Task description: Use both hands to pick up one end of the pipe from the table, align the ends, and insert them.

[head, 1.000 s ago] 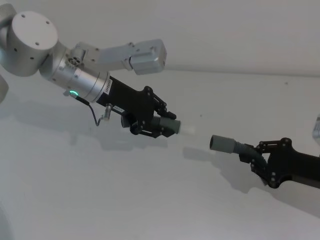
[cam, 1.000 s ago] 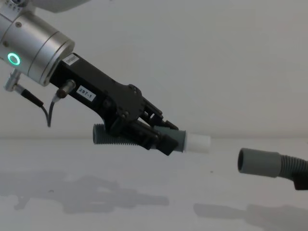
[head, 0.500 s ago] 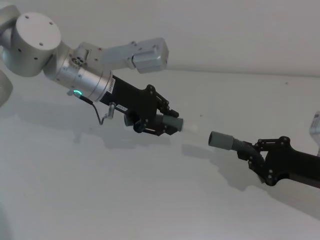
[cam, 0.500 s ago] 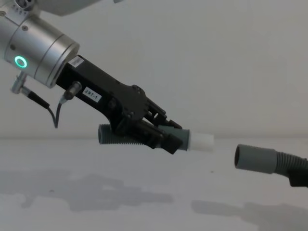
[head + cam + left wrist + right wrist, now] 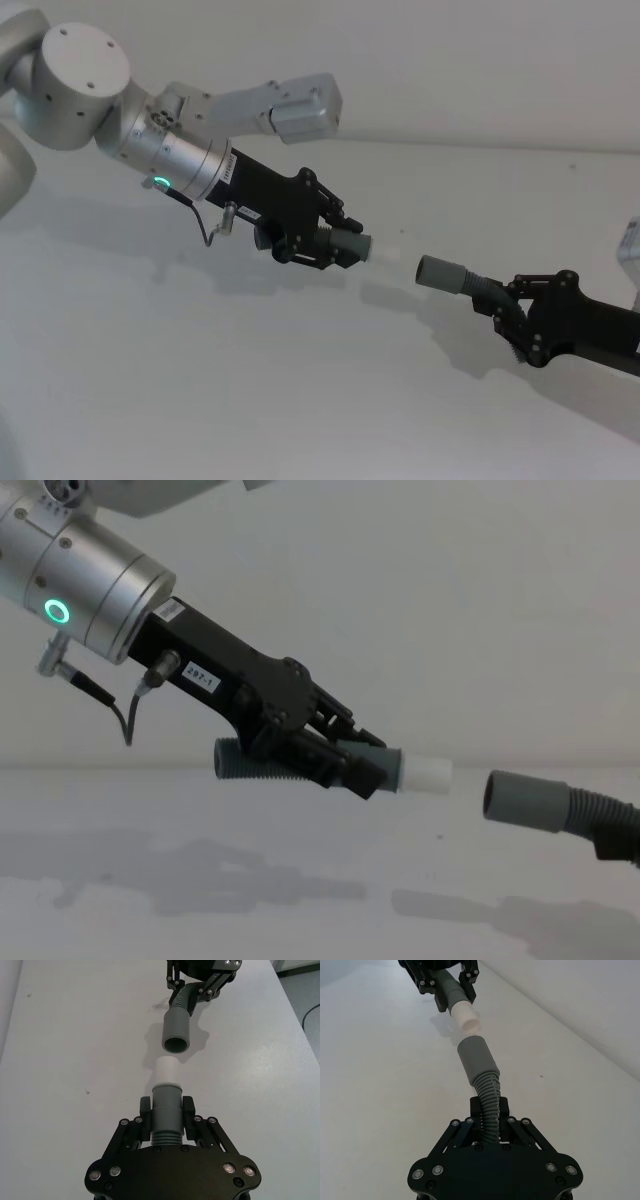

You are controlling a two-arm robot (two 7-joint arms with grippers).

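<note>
right pincer [image 5: 618, 842]: cut by chest-view edge | left hose [image 5: 262, 767]: middle hidden behind fingers

This looks like a robotics lab or test bench rather than a lived-in room. A plain matte white table [image 5: 200, 400] runs back to an equally bare pale wall [image 5: 480, 60], with no furnishings or household items on it. The silver cylindrical wrist [image 5: 85, 585] of a robot arm carries a glowing green ring light [image 5: 58, 611] and the black gripper a small white numbered label [image 5: 201, 679], and a thin cable [image 5: 120, 715] loops beneath it, all typical of experimental equipment.
</note>
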